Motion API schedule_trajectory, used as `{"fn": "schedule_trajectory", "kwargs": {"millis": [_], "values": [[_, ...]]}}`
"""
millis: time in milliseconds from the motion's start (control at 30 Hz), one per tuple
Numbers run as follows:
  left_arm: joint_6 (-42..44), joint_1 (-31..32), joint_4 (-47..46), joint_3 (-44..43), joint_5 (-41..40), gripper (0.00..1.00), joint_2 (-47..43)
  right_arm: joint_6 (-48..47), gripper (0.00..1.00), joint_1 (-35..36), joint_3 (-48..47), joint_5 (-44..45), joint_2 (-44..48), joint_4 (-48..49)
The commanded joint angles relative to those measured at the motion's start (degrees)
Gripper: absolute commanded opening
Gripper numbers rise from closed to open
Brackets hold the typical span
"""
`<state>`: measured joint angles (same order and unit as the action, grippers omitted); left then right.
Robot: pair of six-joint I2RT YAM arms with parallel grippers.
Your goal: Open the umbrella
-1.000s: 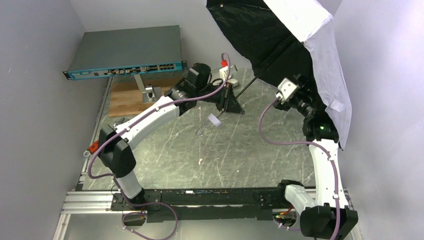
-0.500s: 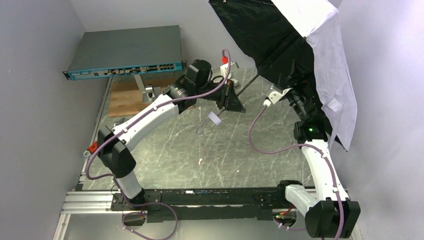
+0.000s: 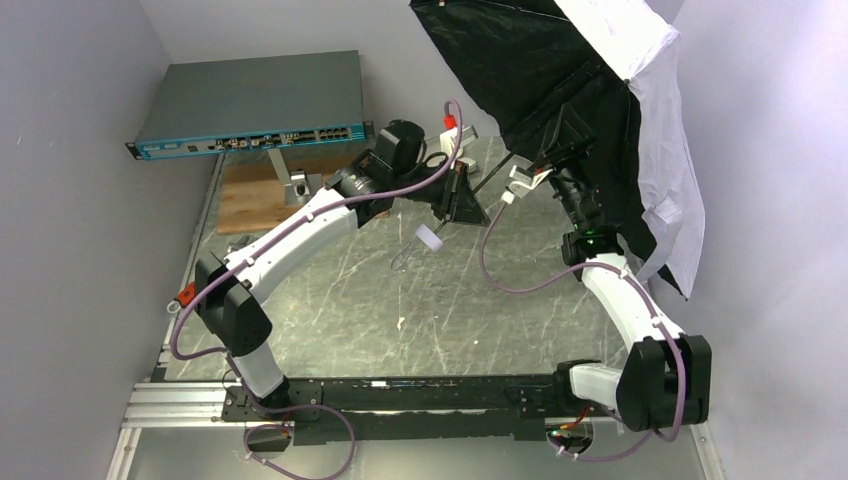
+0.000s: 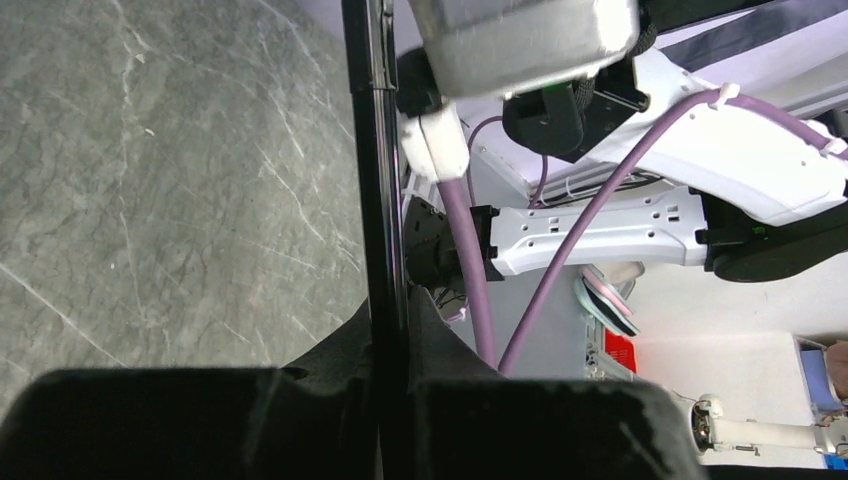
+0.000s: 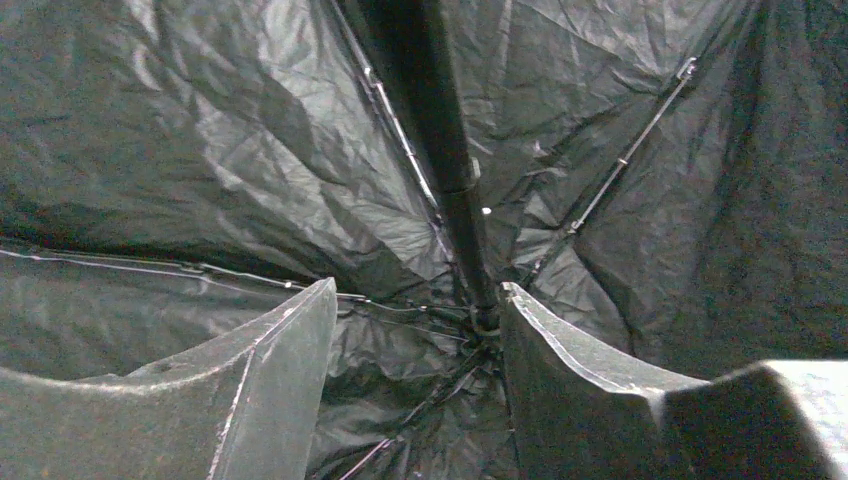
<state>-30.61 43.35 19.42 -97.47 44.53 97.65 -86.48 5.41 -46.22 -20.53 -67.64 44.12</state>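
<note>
The umbrella (image 3: 560, 80) is standing open over the far right corner of the bench (image 3: 400, 310), tilting so that the hollow of its canopy is facing down and to the left. The black, wrinkled lining (image 5: 200, 150) is showing, with thin metal ribs (image 5: 630, 150) fanning out from the hub, while the silvery-white outer skin (image 3: 665, 150) is draping down along the right edge. Its thin black shaft (image 3: 492, 182) is running down and leftward from the hub and is sitting clamped between the fingers of the left hand (image 3: 462, 196) — the small white handle (image 3: 430, 239) is sticking out beyond that grip, a thin cord loop dangling from it.
</note>
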Motion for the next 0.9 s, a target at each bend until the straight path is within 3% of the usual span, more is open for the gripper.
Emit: {"fn": "schedule_trajectory", "kwargs": {"millis": [0,167,433,733,867], "values": [[4.25,0.42,-5.53,-3.30,0.05,0.00,-2.83,-1.47,0.60,0.19,-4.44,2.32,-1.63,8.80],[6.81,0.47,-1.88,-4.31,0.25,0.00,-3.05,-1.03,0.55,-0.86,-5.77,1.74,-3.91,9.55],[9.17,-0.04,0.71,-2.38,0.25,0.00,-5.71,-0.08,0.31,-6.62,-7.07,-0.43,-6.63,9.90],[11.05,-0.34,2.96,-1.38,1.65,0.00,-7.62,0.11,0.27,-10.04,-7.60,-0.40,-7.90,9.45],[10.99,-0.38,2.83,-1.00,1.38,0.00,-8.04,3.19,0.32,-10.41,-5.38,-4.86,-5.29,10.23]]}}
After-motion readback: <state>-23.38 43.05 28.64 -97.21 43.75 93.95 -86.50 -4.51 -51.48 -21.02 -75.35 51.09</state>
